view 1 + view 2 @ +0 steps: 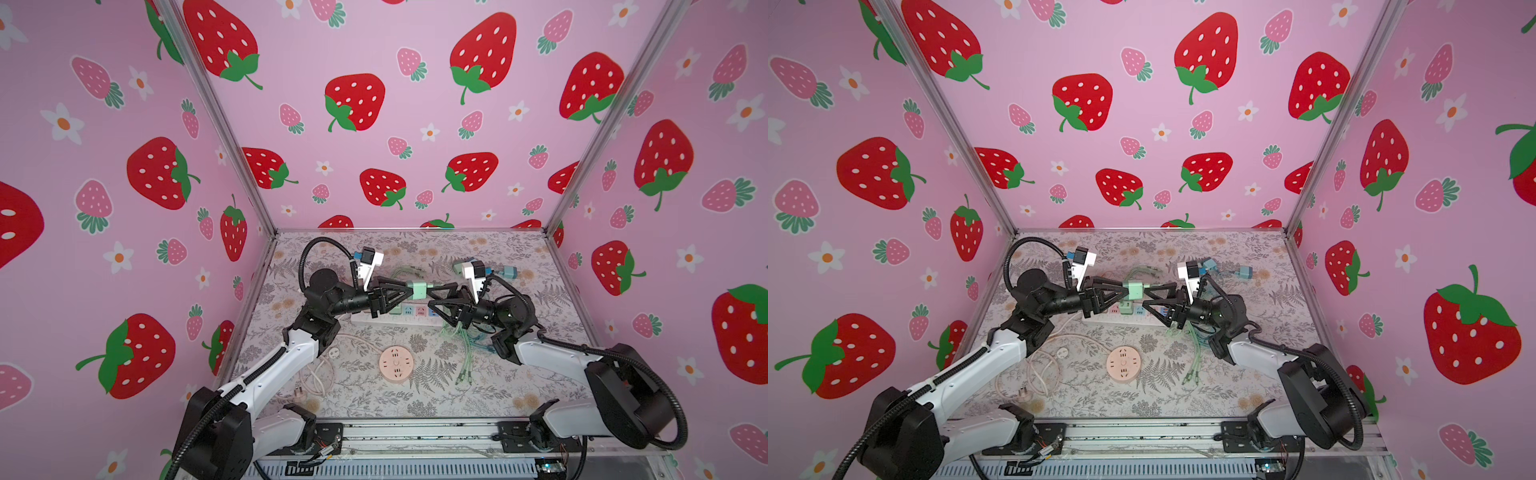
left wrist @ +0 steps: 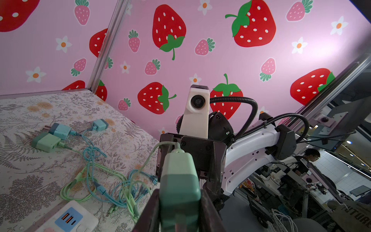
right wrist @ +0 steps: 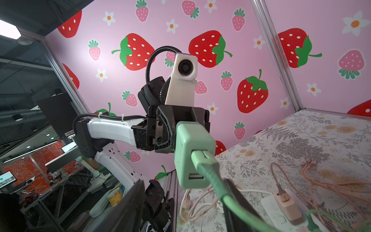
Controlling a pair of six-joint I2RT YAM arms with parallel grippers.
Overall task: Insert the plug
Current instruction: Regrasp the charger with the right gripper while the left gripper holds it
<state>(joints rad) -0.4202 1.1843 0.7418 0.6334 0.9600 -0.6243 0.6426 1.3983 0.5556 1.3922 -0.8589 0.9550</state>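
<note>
A mint-green charger plug hangs in the air above the white power strip. My left gripper is shut on its darker end, which fills the left wrist view as the plug between the two fingers. A green cable is plugged into the plug's face. My right gripper faces it from the other side. Its jaws stand apart around the cable, which lies against one finger.
A round pink socket lies near the front. Tangled green and blue cables trail under the right arm. Blue and green chargers lie at the back. A pink charger sits in the strip, and a white cord coils at left.
</note>
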